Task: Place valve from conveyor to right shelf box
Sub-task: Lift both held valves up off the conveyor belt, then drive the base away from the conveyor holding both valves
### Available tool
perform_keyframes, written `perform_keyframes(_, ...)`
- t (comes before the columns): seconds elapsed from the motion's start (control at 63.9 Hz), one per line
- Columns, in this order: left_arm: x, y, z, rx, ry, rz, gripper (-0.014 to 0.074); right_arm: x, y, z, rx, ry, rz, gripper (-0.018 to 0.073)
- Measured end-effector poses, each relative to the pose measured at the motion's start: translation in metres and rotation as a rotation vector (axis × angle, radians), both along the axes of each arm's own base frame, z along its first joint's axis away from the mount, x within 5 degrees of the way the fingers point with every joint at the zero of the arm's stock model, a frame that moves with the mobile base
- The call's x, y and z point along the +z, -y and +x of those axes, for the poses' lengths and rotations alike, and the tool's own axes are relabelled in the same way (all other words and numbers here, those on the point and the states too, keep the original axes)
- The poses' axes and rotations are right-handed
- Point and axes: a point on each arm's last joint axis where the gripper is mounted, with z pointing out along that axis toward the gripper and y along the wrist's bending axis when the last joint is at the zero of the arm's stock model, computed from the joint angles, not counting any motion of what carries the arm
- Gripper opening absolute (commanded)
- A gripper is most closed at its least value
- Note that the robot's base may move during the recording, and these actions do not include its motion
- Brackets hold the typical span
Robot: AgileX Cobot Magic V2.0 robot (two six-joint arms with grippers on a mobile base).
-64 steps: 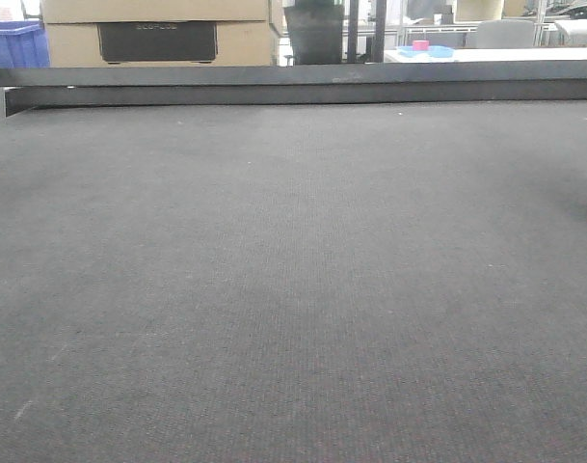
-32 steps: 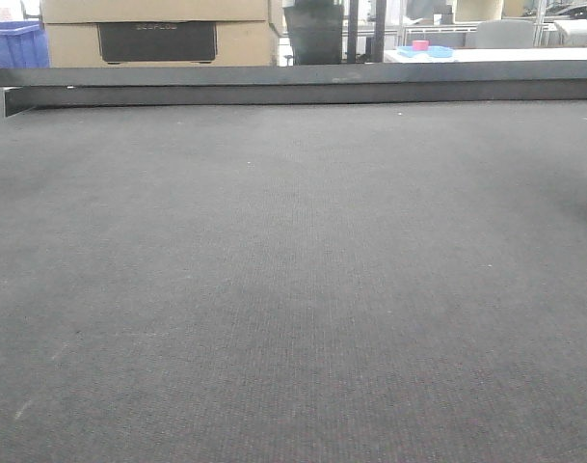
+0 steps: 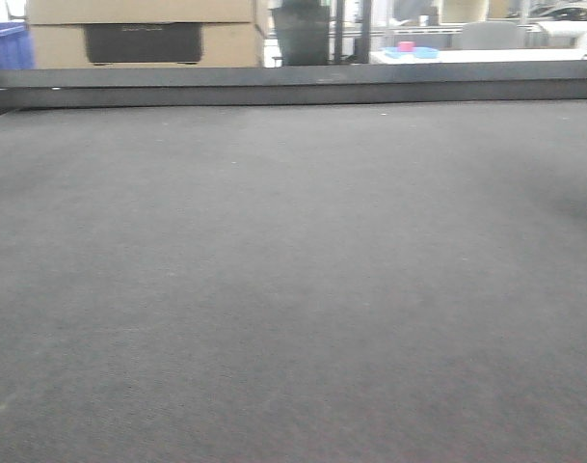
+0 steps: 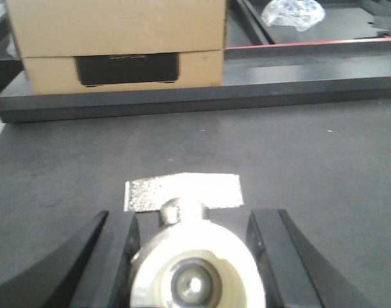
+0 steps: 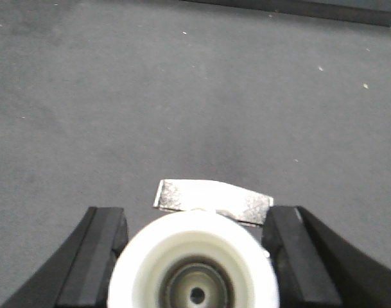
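Left wrist-mounted | left gripper clamps valve; right gripper clamps second valve | risk: round cap may slip, dropping onto conveyor

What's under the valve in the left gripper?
Bare conveyor belt shows beyond the valve and left gripper; the patch directly underneath is hidden by the valve's white cap.

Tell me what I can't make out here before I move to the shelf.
Right shelf and box: in no view.
Left wrist view: left gripper grips a valve; its white cap hides the body, bottom edge crops it.
Right wrist view: same for right gripper and second valve.
Front view: blurred conveyor, with objects behind it; neither arm in frame.
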Motion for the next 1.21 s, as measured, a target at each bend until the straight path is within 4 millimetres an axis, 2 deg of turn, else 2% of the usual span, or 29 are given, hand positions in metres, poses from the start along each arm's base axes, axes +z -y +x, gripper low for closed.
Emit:
perform_keyframes(0.344, 0.0, 0.0, 0.0, 0.0, 0.0, 0.0, -0.0111, 0.0029, -0.0007, 0.0084, -0.005, 0.062, 0.012, -0.0151)
perform_keyframes(1.205, 0.0004, 0.0005, 0.0001, -0.003, 0.005, -0.007, -0.0111, 0.0037, -0.0003, 0.009, -0.009, 0.073, 0.008, -0.0151)
